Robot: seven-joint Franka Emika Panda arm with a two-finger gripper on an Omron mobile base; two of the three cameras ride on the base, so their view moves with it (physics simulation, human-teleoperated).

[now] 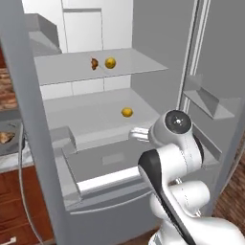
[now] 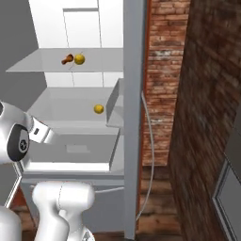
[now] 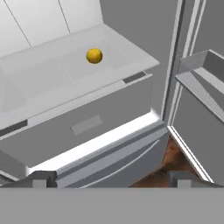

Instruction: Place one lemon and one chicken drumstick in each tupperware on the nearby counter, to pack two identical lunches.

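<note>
The fridge stands open in front of me. On its upper shelf lie a brown chicken drumstick and a lemon, side by side. A second lemon rests on the shelf below. My gripper is open and empty, well short of that lower lemon and below it, in front of the fridge drawer. At the far left, a dark grey tupperware with something brown in it sits on the marbled counter.
The fridge's right door stands open with bins jutting inward. A grey door edge rises at the left. The shut fridge drawer lies under the lower shelf. A brick wall flanks the right.
</note>
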